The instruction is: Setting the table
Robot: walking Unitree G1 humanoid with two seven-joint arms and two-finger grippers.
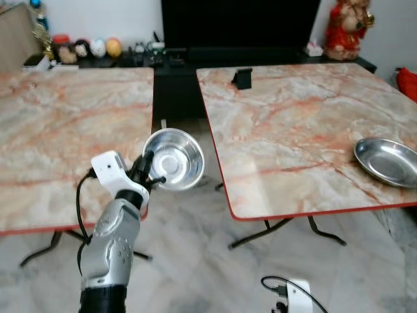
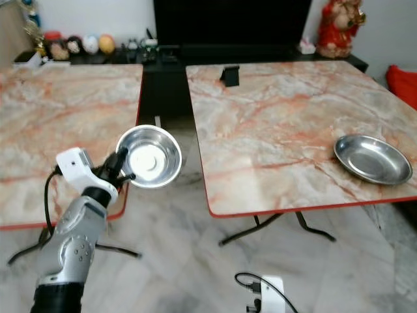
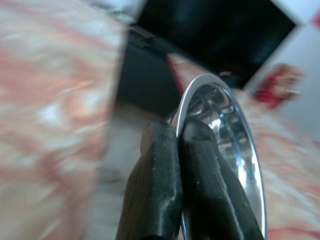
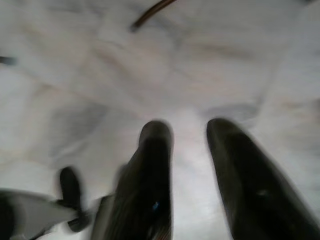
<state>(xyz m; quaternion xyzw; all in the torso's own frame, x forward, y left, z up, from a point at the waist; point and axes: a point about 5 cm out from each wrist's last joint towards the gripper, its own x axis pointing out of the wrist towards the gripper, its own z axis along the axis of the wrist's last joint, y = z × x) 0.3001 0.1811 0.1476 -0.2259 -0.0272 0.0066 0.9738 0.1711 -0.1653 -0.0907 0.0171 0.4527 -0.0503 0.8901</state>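
Head views bright, evenly lit, sharp. Both wrist views motion-blurred. Glare on steel bowl (image 1: 173,158) and right table (image 1: 300,124).

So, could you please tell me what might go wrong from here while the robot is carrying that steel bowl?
1. The left gripper pinches the steel bowl only by its thin rim, tilted on its side over the floor between the tables; it could slip and drop.
2. The plate lies near the right table's front edge, so a nudge while setting the bowl down might push it off.
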